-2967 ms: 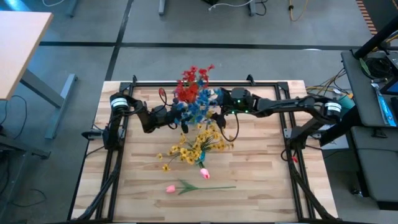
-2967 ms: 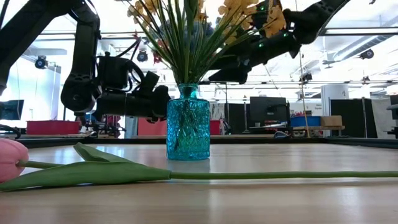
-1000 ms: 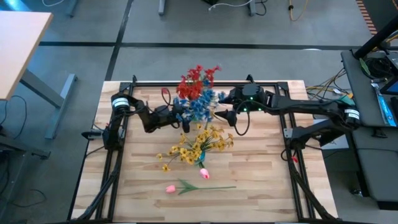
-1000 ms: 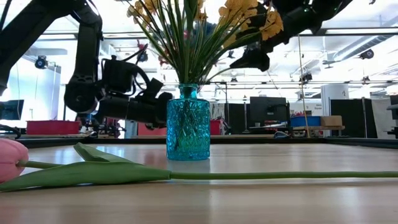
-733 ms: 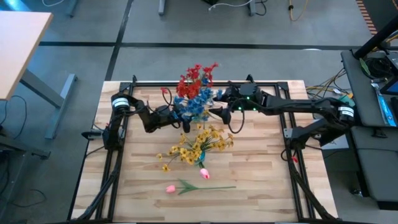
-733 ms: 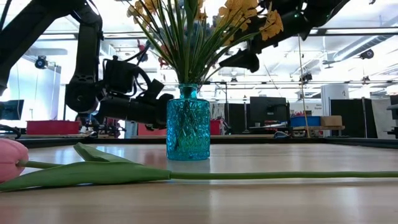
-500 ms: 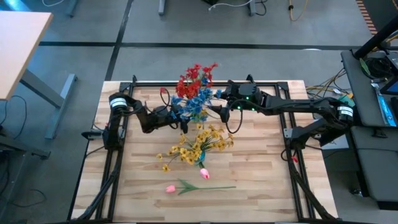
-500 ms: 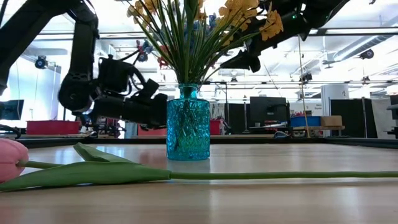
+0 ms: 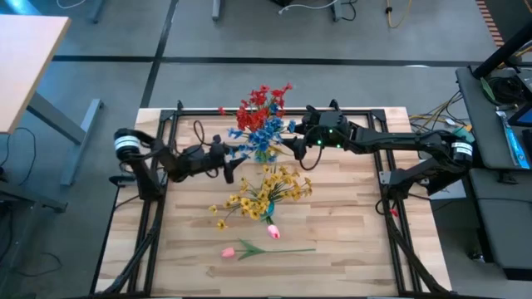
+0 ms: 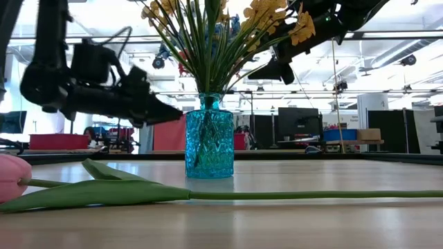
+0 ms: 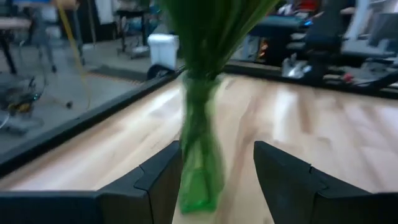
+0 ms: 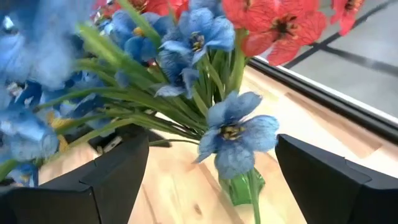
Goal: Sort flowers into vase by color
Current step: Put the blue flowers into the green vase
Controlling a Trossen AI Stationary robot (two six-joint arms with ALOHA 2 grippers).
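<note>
High view shows the job mostly done: yellow flowers (image 9: 264, 193) already stand bunched in the teal vase (image 10: 209, 137) near the middle of the table (image 9: 349, 249), red flowers and blue flowers at a green vase farther back; one pink tulip (image 9: 227, 251) lies flat on the near part of the table, well apart from the vases, and looks to be what is left; the left gripper (image 9: 229, 164) hangs just beside the green vase, fingers spread and empty; the right gripper (image 9: 288, 146) sits among the blue blooms, its fingers wide apart, holding nothing.
</note>
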